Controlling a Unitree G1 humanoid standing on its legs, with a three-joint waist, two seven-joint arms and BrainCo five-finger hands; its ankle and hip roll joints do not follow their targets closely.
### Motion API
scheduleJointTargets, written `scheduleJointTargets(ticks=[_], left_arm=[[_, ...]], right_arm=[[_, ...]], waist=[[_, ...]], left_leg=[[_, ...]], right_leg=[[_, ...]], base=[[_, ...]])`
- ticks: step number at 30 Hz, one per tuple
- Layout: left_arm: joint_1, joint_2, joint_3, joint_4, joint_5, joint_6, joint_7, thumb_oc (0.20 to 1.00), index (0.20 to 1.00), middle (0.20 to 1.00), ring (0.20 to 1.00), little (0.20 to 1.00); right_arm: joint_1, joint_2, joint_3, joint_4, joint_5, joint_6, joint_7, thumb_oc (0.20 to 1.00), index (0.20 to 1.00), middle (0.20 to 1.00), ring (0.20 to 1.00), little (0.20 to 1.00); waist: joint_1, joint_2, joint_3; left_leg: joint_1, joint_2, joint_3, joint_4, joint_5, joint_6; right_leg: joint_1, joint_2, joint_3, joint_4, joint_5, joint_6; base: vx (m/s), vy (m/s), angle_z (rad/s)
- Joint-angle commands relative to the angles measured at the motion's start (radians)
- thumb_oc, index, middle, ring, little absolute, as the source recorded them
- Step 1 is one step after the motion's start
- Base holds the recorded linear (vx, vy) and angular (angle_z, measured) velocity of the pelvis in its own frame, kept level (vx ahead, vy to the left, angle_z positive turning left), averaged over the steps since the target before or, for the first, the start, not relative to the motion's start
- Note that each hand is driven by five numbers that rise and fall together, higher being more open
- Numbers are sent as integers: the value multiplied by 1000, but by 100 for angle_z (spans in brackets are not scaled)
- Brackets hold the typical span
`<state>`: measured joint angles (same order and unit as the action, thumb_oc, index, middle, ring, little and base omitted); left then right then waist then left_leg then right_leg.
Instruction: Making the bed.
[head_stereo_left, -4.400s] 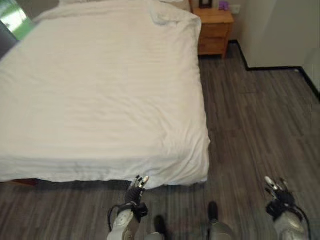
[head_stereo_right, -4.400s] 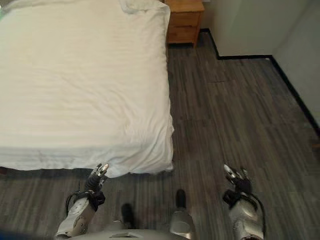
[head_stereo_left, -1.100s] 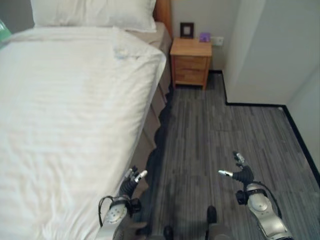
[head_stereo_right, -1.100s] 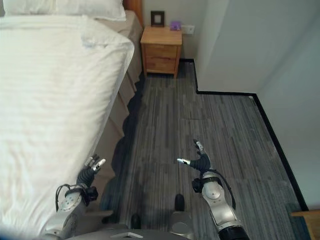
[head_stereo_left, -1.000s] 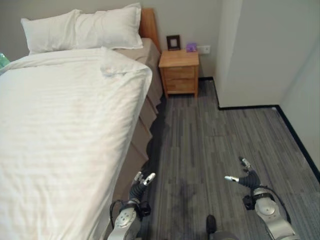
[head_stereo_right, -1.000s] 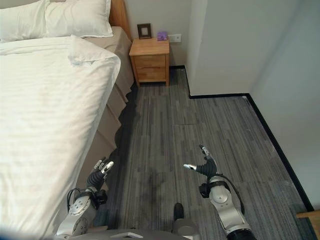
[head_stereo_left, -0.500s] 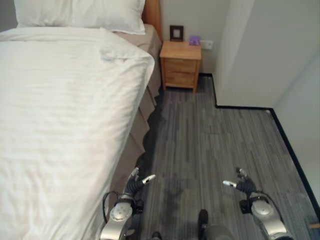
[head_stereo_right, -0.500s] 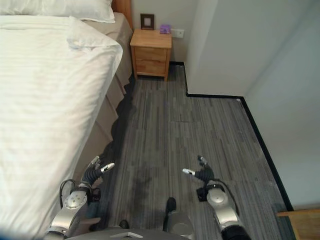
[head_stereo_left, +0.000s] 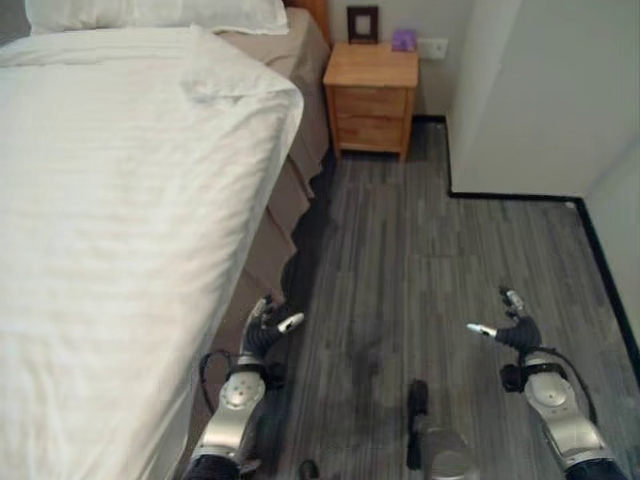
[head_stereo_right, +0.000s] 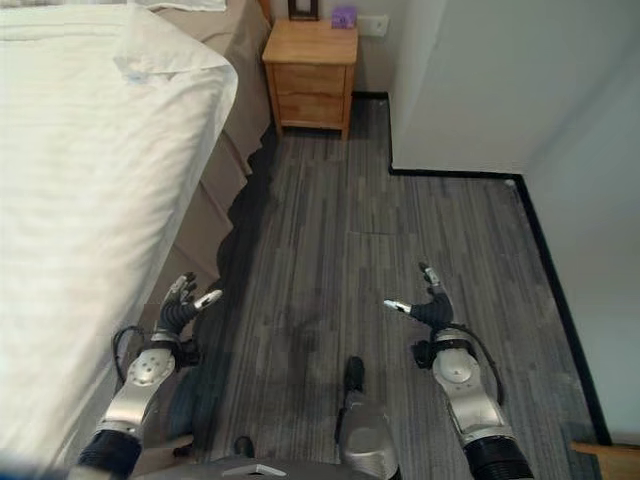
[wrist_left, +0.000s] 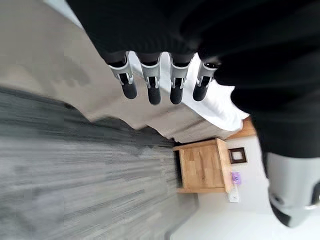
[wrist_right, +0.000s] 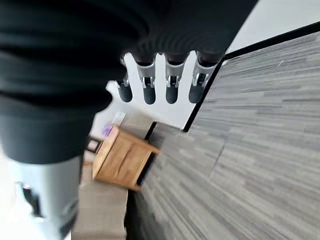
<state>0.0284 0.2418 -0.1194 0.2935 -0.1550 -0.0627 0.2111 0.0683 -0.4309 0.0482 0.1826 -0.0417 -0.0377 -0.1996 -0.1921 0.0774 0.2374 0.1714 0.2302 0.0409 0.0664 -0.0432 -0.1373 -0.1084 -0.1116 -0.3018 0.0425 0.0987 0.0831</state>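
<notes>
The bed (head_stereo_left: 60, 330) occupies the robot's left side. One white duvet (head_stereo_left: 110, 200) covers it, hanging over the near side edge, with one folded-back corner (head_stereo_left: 222, 78) near the head end. A beige skirt (head_stereo_left: 290, 190) shows below the duvet along the side facing the floor (head_stereo_left: 420, 270). One pillow (head_stereo_left: 150, 12) lies at the head end (partly cut off by the frame edge).

One wooden nightstand (head_stereo_left: 371, 98) stands just beside the head of the bed, against the wall. It has two drawer fronts, both closed; contents cannot be seen. Two items sit on its top: one dark picture frame (head_stereo_left: 363, 22) and one small purple object (head_stereo_left: 404, 39).

The left hand (head_stereo_left: 262, 333) hangs just beside the skirt, fingers relaxed and spread, holding nothing. The right hand (head_stereo_left: 512, 331) is over bare floor, well apart from the bed, fingers likewise extended and empty.
</notes>
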Motion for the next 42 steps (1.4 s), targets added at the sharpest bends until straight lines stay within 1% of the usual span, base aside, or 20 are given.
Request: scheduleJointTargets(ticks=[1, 3, 5, 9, 12, 13, 14, 15, 18, 21, 23, 24, 25, 26, 28, 29, 30, 32, 35, 42], left_arm=[[21, 47, 28, -65, -86, -64, 14, 1000, 1000, 1000, 1000, 1000], [24, 49, 15, -72, -116, -61, 10, 1000, 1000, 1000, 1000, 1000], [24, 45, 9, -79, -120, -63, 11, 1000, 1000, 1000, 1000, 1000], [77, 19, 10, -113, -121, -67, 1, 1000, 1000, 1000, 1000, 1000], [102, 6, 11, -114, -120, -61, -3, 1000, 1000, 1000, 1000, 1000], [107, 2, 3, -108, -114, -52, -7, 1000, 1000, 1000, 1000, 1000], [107, 2, 3, -108, -114, -52, -7, 1000, 1000, 1000, 1000, 1000], [113, -1, 1, -99, -118, -45, 0, 1000, 1000, 1000, 1000, 1000], [142, -1, 19, -104, -121, -47, 2, 1000, 1000, 1000, 1000, 1000], [151, 6, 18, -106, -116, -42, 6, 1000, 1000, 1000, 1000, 1000], [131, 29, 13, -70, -106, -31, 13, 1000, 1000, 1000, 1000, 1000], [120, 42, 15, -58, -94, -25, 21, 1000, 1000, 1000, 1000, 1000], [118, 42, 15, -57, -94, -25, 21, 1000, 1000, 1000, 1000, 1000], [105, 79, 22, -63, -84, -27, 31, 1000, 1000, 1000, 1000, 1000], [87, 105, 27, -69, -86, -33, 42, 1000, 1000, 1000, 1000, 1000], [76, 115, 29, -76, -90, -37, 48, 1000, 1000, 1000, 1000, 1000], [57, 117, 26, -80, -96, -38, 55, 1000, 1000, 1000, 1000, 1000], [45, 111, 29, -80, -98, -40, 48, 1000, 1000, 1000, 1000, 1000], [40, 97, 52, -76, -84, -33, 40, 1000, 1000, 1000, 1000, 1000], [17, 79, 45, -49, -46, -40, 39, 1000, 1000, 1000, 1000, 1000]], right_arm=[[11, -21, 12, -88, -10, -76, -11, 1000, 1000, 1000, 1000, 1000], [-7, -31, 16, -77, -9, -64, -24, 1000, 1000, 1000, 1000, 1000], [-24, -38, 29, -68, -13, -55, -16, 1000, 1000, 1000, 1000, 1000], [-40, -46, 65, -60, -26, -54, 4, 1000, 1000, 1000, 1000, 1000], [-37, -50, 83, -39, -36, -56, 14, 1000, 1000, 1000, 1000, 1000], [-33, -51, 87, -20, -43, -59, 13, 1000, 1000, 1000, 1000, 1000], [-33, -51, 87, -20, -43, -59, 13, 1000, 1000, 1000, 1000, 1000], [-23, -40, 85, 0, -44, -48, 0, 1000, 1000, 1000, 1000, 1000], [1, -19, 100, 8, -57, -47, 10, 1000, 1000, 1000, 1000, 1000], [3, -11, 113, 23, -74, -45, 15, 1000, 1000, 1000, 1000, 1000], [-3, -11, 148, 35, -126, -38, 22, 1000, 1000, 1000, 1000, 1000], [-15, -20, 168, 32, -147, -37, 30, 1000, 1000, 1000, 1000, 1000], [-17, -19, 168, 32, -147, -37, 30, 1000, 1000, 1000, 1000, 1000], [-40, -29, 190, 8, -162, -43, 43, 1000, 1000, 1000, 1000, 1000], [-53, -25, 199, -6, -173, -45, 41, 1000, 1000, 1000, 1000, 1000], [-58, -25, 197, -6, -174, -43, 39, 1000, 1000, 1000, 1000, 1000], [-62, -15, 192, -6, -161, -40, 35, 1000, 1000, 1000, 1000, 1000], [-49, -6, 179, 2, -143, -35, 33, 1000, 1000, 1000, 1000, 1000], [-32, 26, 174, 41, -135, -14, 34, 1000, 1000, 1000, 1000, 1000], [26, 46, 155, 51, -137, -7, 28, 1000, 1000, 1000, 1000, 1000]], waist=[[13, -37, -22], [37, -73, 2], [74, -93, 17], [151, -77, 14], [187, -58, 5], [211, -47, 3], [211, -48, 4], [234, -62, 7], [266, -67, -22], [284, -79, -29], [308, -133, -40], [299, -147, -34], [303, -144, -36], [286, -149, -29], [266, -136, -32], [247, -135, -30], [201, -122, -14], [157, -124, -2], [106, -121, -6], [31, -103, -7]], left_leg=[[19, -46, 48, 482, 130, -63], [-88, -31, 106, 673, 170, -50], [-180, -44, 148, 704, 80, -22], [-327, -66, 225, 377, 19, 31], [-349, -85, 240, 110, 103, 31], [-363, -58, 251, -95, 179, 20], [-358, -59, 252, -99, 181, 20], [-466, 7, 280, -154, 199, 2], [-458, 26, 269, -142, 259, -2], [-458, 18, 256, -130, 289, 1], [-428, -7, 283, -94, 282, 41], [-393, -26, 300, -94, 256, 60], [-395, -21, 303, -92, 255, 60], [-311, -40, 331, -103, 204, 86], [-232, -45, 345, -129, 157, 98], [-204, -52, 344, -138, 135, 98], [-153, -62, 313, -154, 97, 94], [-96, -81, 282, -154, 47, 81], [14, -89, 274, -154, -36, 46], [156, -95, 201, -154, -141, 30]], right_leg=[[-16, -29, 26, -103, 23, 2], [64, -26, 38, -120, -21, -38], [114, -27, 68, -130, -63, -38], [222, -9, 131, -130, -149, -5], [278, 13, 151, -130, -191, 9], [340, 17, 157, -130, -233, 23], [342, 15, 157, -130, -233, 23], [427, -1, 169, -130, -270, 42], [494, -13, 230, -130, -308, 59], [516, -23, 251, -130, -318, 64], [469, -67, 263, 47, -246, 108], [430, -92, 251, 156, -148, 143], [425, -89, 257, 155, -144, 143], [328, -132, 219, 358, 40, 179], [228, -199, 127, 441, 96, 157], [188, -210, 95, 434, 73, 144], [76, -142, 84, 399, -47, 119], [20, -91, 74, 237, -118, 106], [-64, -95, -7, -84, -21, 113], [-165, -84, 125, -106, 39, 137]], base=[[416, -395, 3], [466, -384, -28], [485, -148, -62], [558, 69, -62], [553, 137, -48], [452, 87, -41], [1056, 233, -53], [624, 139, -40], [765, 205, -48], [404, 106, -56], [738, 204, -24], [499, 165, -21], [476, 195, -8], [498, 213, -9], [619, 212, -23], [721, 146, 7], [720, 82, 51], [727, -50, 55], [577, -96, 66], [536, -137, 56]])
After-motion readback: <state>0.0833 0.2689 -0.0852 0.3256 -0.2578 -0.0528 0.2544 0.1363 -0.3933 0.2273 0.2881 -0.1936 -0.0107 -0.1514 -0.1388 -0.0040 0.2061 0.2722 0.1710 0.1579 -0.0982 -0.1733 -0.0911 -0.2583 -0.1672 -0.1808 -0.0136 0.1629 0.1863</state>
